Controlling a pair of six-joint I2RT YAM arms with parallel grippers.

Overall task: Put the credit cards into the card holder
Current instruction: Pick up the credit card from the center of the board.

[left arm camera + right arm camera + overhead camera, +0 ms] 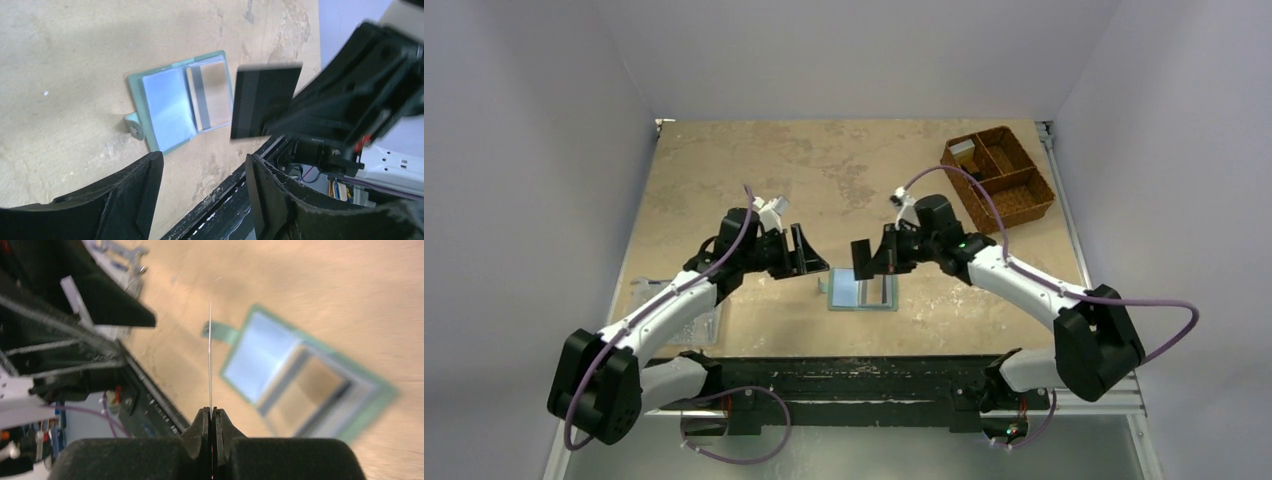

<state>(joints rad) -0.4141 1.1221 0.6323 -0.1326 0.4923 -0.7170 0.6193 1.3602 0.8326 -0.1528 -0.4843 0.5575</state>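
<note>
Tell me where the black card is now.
The black card hangs mid-table in the top view, pinched in the right pincer, close by the open card holder.

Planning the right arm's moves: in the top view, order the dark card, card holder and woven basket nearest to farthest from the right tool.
1. The dark card, gripped in the right tool.
2. The card holder, open just below it.
3. The woven basket, far right corner.

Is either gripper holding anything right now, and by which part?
The right gripper pinches a dark credit card by one edge, near the open card holder. The left gripper is open, empty.
</note>
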